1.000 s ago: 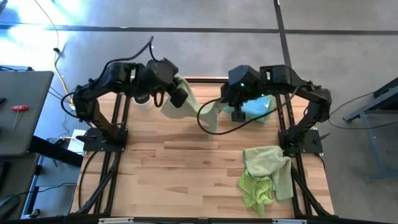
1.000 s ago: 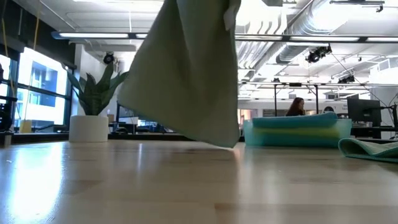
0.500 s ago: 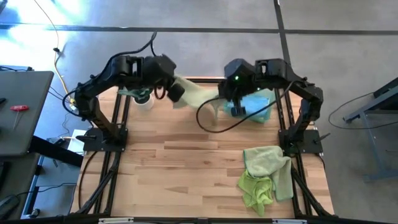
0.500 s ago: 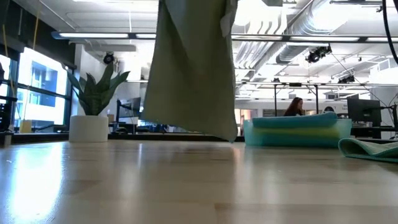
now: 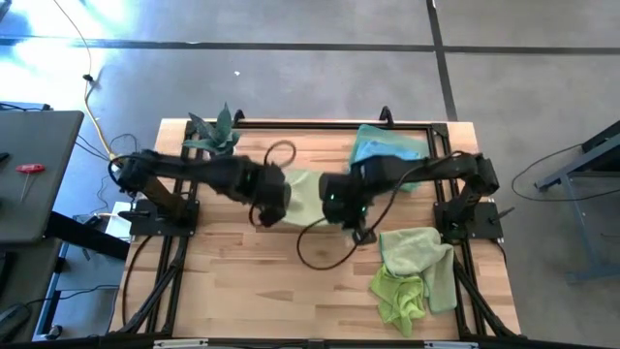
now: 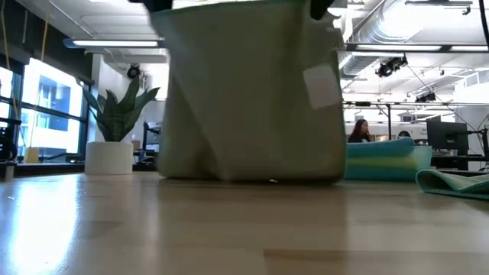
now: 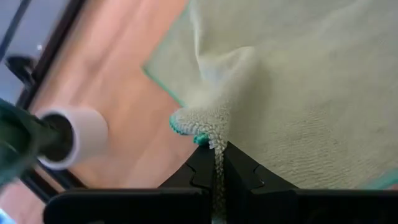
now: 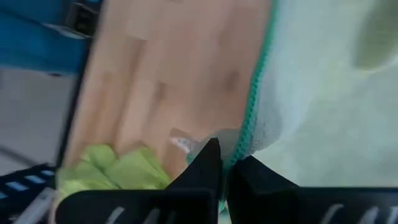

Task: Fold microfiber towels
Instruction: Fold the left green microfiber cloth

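A pale sage microfiber towel (image 5: 304,190) with a green hem hangs spread out between my two grippers over the middle of the table. In the low view the towel (image 6: 252,99) is a wide sheet with a small white tag (image 6: 321,85), and its lower edge (image 6: 252,179) is down at the tabletop. My left gripper (image 5: 274,201) is shut on one top corner. My right gripper (image 5: 335,202) is shut on the other. Both point steeply down. My left gripper pinches a bunched top corner (image 7: 211,134) of the towel between its two fingers, coming from above and slanting down. The cloth falls away below the fingers toward the table. My right gripper pinches the green-hemmed edge (image 8: 244,142) at the other top corner between its two fingers, also from above. The towel hangs below them.
A stack of folded blue and teal towels (image 5: 384,151) lies at the far right. A heap of lime and mint green towels (image 5: 415,271) lies at the near right. A spiky plant in a white pot (image 5: 215,132) stands at the far left. Bare wood lies at the near left.
Both grippers have come down and toward the table's near edge, tipping to point more steeply down. The towel, which hung as a narrow drape clear of the table, is now spread wide between them with its lower edge at the tabletop.
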### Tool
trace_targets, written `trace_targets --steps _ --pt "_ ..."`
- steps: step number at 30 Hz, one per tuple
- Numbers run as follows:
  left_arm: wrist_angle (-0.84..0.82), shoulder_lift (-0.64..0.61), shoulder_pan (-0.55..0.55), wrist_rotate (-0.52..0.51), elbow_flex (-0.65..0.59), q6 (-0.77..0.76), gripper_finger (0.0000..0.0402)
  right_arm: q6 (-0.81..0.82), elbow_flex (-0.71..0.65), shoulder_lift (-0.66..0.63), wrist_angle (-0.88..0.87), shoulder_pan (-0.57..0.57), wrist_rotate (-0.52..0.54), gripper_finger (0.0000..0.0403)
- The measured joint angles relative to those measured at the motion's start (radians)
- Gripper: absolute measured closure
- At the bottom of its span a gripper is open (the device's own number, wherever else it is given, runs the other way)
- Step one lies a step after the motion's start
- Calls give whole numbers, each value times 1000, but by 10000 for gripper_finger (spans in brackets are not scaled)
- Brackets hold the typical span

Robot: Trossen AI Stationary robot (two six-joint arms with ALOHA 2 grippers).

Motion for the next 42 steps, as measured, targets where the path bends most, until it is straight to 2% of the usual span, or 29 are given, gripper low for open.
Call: trace_targets --steps 4,8,12,18,22,25,28,34,38,42 --pt "45 -1 -63 88 -121 -67 394 26 -116 0 138 8 -160 403" --pt "228 -1 -123 168 -239 -141 394 48 -209 0 263 8 -234 403" --pt "361 -1 -166 166 -332 -254 394 93 -309 0 427 25 -313 403" --pt "413 -1 -206 142 -458 -411 394 251 -454 -1 715 58 -407 403" --pt "414 -1 -214 96 -509 -458 394 306 -488 -1 784 75 -344 403" --pt "414 -1 -204 5 -519 -490 394 298 -488 -2 775 83 -240 403" --pt "413 -1 -189 -109 -518 -494 394 299 -488 -2 772 77 -201 403" --pt "415 -1 -166 -270 -518 -494 394 356 -488 -2 764 37 -72 403" --pt "429 -2 -138 -317 -530 -486 394 359 -487 -2 729 9 -36 402" --pt "509 6 -102 -312 -591 -485 394 340 -487 -2 664 -17 -35 402"
